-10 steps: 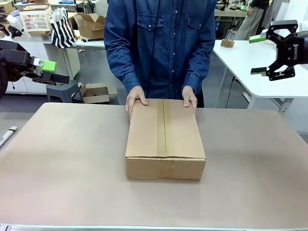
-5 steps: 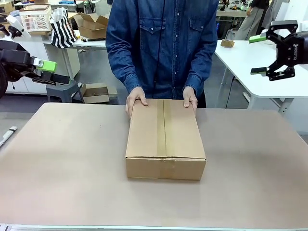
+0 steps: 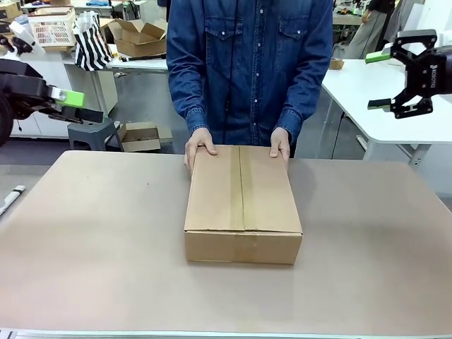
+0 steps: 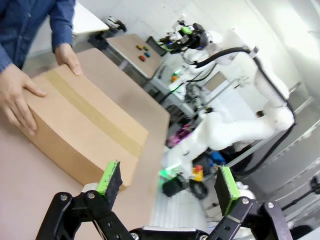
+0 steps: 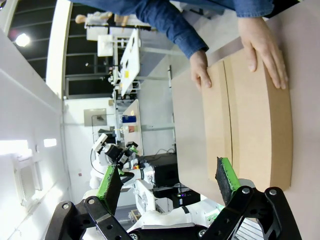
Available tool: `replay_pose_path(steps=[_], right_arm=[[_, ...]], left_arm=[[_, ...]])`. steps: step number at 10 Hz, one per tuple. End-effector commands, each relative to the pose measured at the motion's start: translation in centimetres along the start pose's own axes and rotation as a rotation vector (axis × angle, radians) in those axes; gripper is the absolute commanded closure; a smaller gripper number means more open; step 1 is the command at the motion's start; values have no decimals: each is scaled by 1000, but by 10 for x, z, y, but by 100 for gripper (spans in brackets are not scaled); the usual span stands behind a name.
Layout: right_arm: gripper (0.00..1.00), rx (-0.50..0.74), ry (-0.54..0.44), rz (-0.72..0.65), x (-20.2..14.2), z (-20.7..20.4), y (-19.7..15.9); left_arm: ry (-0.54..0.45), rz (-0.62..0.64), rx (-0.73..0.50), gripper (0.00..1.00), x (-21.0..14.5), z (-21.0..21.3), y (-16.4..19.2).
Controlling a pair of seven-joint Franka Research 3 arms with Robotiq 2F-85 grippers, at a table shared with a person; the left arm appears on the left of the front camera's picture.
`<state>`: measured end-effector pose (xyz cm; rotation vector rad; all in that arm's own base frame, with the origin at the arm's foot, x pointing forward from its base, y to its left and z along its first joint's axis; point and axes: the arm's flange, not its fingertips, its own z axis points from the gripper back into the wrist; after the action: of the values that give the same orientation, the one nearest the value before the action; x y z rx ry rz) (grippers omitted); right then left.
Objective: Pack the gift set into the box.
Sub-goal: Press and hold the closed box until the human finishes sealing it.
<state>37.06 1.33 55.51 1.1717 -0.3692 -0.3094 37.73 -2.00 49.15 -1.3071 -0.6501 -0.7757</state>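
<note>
Brown cardboard box (image 3: 243,205), flaps shut, sits mid-frame on the tan table (image 3: 92,240). A person at the far edge rests one hand (image 3: 200,145) and the other hand (image 3: 280,143) on its far corners. Upper left, the left gripper (image 3: 86,104); upper right, the right gripper (image 3: 378,80). Both are raised with jaws spread, holding nothing.

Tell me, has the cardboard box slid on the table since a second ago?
No. The box has stayed put: its near corners sit at the same spots on the table as before.
</note>
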Motion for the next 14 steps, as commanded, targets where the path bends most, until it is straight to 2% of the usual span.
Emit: replay_pose_path(steps=[1, 2, 3, 4, 6, 7, 8, 9, 10, 11, 12, 13, 14], right_arm=[[0, 98, 62, 299, 5, -41, 6], [0, 236, 75, 546, 1, -72, 8], [0, 313, 146, 882, -14, -97, 4], [0, 453, 170, 1032, -33, -117, 0], [0, 375, 223, 1413, -82, -142, -12], [0, 266, 236, 1568, -98, -145, -26], [0, 108, 257, 1682, -100, -140, -46], [0, -156, 202, 1558, -78, -112, -58], [0, 138, 390, 1206, -103, -151, -23], [0, 138, 390, 1206, -103, -151, -23], [0, 51, 393, 1361, -97, -134, -45], [0, 1, 203, 1672, -94, -161, -51], [0, 121, 138, 1704, -85, -175, -69]], left_arm=[[-4, -407, 199, 0, 7, -48, -4], [-15, -566, 245, 0, 6, -74, -3], [-46, -700, 347, 0, 1, -98, 0], [-51, -801, 407, 0, -5, -121, 4], [-55, -808, 334, 0, -23, -162, 8], [-50, -785, 271, 0, -31, -172, 10], [-11, -717, 255, 0, -35, -168, 19], [-28, -787, 329, 0, -21, -165, -1], [-28, -787, 329, 0, -21, -165, -1], [-28, -787, 329, 0, -21, -165, -1], [-21, -763, 304, 0, -29, -173, 7], [-19, -833, 277, 0, -40, -192, 27], [-77, -786, 177, 0, -49, -201, 44]])
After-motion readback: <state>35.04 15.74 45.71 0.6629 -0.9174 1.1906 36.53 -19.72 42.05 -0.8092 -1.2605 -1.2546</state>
